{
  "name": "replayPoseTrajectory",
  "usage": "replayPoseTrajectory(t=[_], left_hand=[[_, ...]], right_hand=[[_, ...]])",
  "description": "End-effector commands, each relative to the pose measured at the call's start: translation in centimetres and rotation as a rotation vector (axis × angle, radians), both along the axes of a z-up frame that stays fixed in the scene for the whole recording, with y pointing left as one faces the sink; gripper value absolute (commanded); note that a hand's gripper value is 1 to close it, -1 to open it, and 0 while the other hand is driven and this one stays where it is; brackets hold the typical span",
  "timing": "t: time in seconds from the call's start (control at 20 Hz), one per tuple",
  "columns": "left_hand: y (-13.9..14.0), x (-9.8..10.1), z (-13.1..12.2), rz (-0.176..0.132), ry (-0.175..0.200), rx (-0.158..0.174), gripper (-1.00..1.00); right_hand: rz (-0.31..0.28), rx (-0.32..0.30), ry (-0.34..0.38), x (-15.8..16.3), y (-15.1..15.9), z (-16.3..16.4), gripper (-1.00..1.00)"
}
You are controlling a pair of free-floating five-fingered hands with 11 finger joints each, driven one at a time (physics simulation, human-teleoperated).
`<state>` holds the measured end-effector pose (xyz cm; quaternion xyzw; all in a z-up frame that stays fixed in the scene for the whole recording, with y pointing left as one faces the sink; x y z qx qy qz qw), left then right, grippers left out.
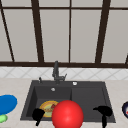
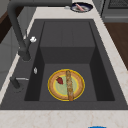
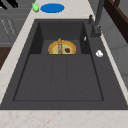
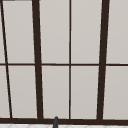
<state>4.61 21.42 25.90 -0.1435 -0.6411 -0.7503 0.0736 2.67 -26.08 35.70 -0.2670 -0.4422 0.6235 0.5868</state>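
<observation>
A yellow-rimmed plate (image 2: 55, 88) lies in the sink's left basin (image 1: 47, 95), also seen in the front view (image 1: 47, 107) and the right side view (image 3: 53, 48). On it rest a long breadstick (image 2: 69, 85) and a small red piece (image 2: 59, 80). A big red ball (image 1: 67, 114) shows close to the front camera and covers part of the plate. My left hand (image 1: 38, 115) hovers just left of the ball, fingers relaxed, apart from it. My right hand (image 1: 103, 111) floats over the right basin's front corner, open and holding nothing. Straight black fingers of a hand (image 3: 7, 3) show at the far top left.
A dark faucet (image 1: 56, 72) stands behind the sink, with a window above it. A blue plate (image 1: 7, 103) and a green item (image 1: 2, 118) lie on the left counter. A dark plate with food (image 2: 81, 7) sits on the right counter.
</observation>
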Motion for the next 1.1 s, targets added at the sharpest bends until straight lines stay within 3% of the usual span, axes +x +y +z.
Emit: replayPoseTrajectory(t=[0.0,0.3,0.7,1.05], left_hand=[[0.0,0.0,0.0,0.000,0.000,0.000,0.00],[0.0,0.0,0.0,0.003,-0.006,-0.003,0.00],[0.0,0.0,0.0,0.005,-0.010,-0.006,0.00],[0.0,0.0,-0.1,0.006,-0.012,-0.007,0.00]], right_hand=[[-0.014,-0.004,-0.011,1.4,1.3,-0.1,-1.00],[0.001,-0.040,-0.065,3.7,2.5,-4.6,-1.00],[-0.012,-0.036,-0.177,8.1,3.3,-5.2,-1.00],[-0.017,-0.057,-0.198,13.4,6.5,-7.3,-1.00]])
